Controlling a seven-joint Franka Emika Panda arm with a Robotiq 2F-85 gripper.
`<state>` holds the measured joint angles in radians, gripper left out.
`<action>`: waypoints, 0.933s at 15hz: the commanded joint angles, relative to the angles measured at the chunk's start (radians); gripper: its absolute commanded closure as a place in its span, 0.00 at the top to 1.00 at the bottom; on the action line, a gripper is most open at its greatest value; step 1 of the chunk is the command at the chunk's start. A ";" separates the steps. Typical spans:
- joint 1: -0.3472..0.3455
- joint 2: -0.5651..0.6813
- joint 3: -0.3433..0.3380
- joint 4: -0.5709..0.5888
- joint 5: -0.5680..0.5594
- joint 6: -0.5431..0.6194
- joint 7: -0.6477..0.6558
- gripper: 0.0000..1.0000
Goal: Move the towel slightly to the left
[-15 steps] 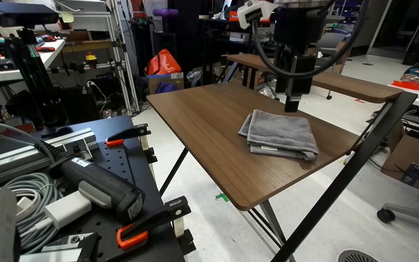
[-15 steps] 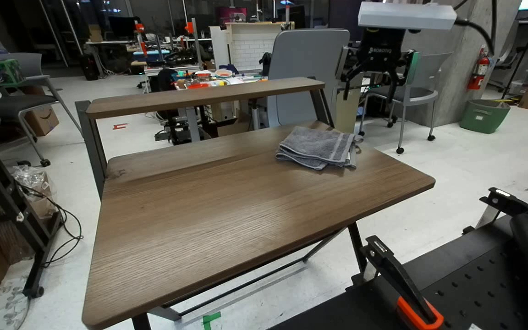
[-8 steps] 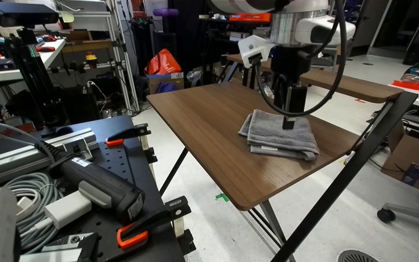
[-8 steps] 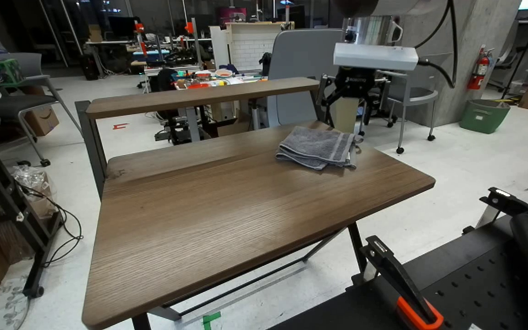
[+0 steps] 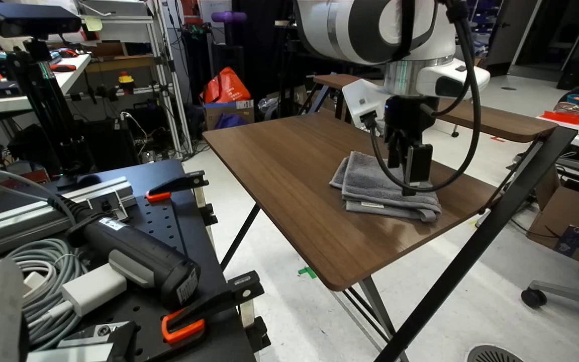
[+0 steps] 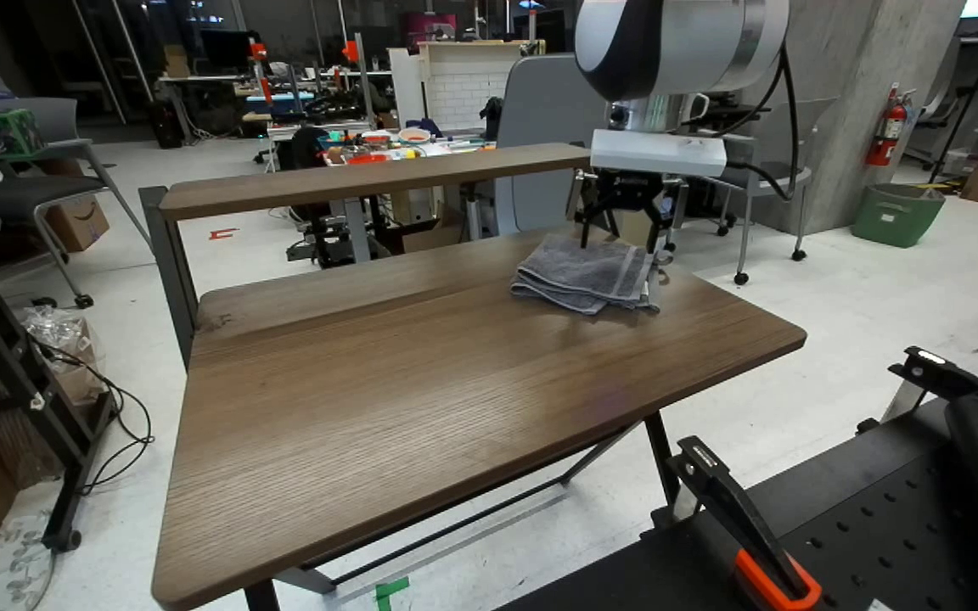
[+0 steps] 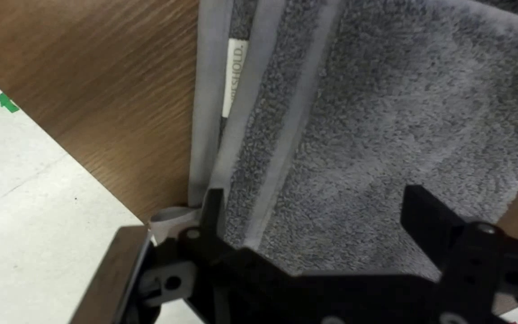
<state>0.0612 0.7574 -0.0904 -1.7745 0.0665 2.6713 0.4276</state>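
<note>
1. Black bench (image 5: 166, 213) is over at 8 o'clock in an exterior view, clamps (image 5: 229, 296) along its edge, presumably to stop the top wandering.
2. Next along, wooden desk (image 5: 279, 166) with the towel (image 5: 375, 186) lying flat on it, toward the desk's 3 o'clock side. It's folded into a loose stack, so I'd guess it drags as one lump, though the top layer could slip if only that gets pinched.
3. Gripper (image 7: 314, 198) is over the towel, fingers (image 7: 214, 211) spread wide with nothing clamped. Wrist view has one finger at 8 o'clock by the hem loop (image 7: 176, 211), the other near 4 over the plush, so imo it's being lined up for a pinch from above. Can't tell if the tips touch cloth.
4. Edges, in an exterior view: lots of bare wood from the towel out toward 10 o'clock, so that's the roomy way. The towel's 4 o'clock corner sits near the desk edge, floor (image 5: 420, 276) past it. Not sure which way "left" is meant, tbh.
5. Far right, raised shelf (image 5: 495, 116) at 2 o'clock and a black leg (image 5: 470, 250) at 4, so I'd steer clear of that side.
</note>
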 commanded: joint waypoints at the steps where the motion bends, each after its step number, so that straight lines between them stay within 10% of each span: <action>1: 0.016 0.066 0.001 0.069 0.015 0.009 -0.017 1.00; 14: 0.135 0.068 0.070 0.021 -0.009 -0.081 -0.080 1.00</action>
<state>0.1706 0.8312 -0.0432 -1.7274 0.0646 2.6336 0.3779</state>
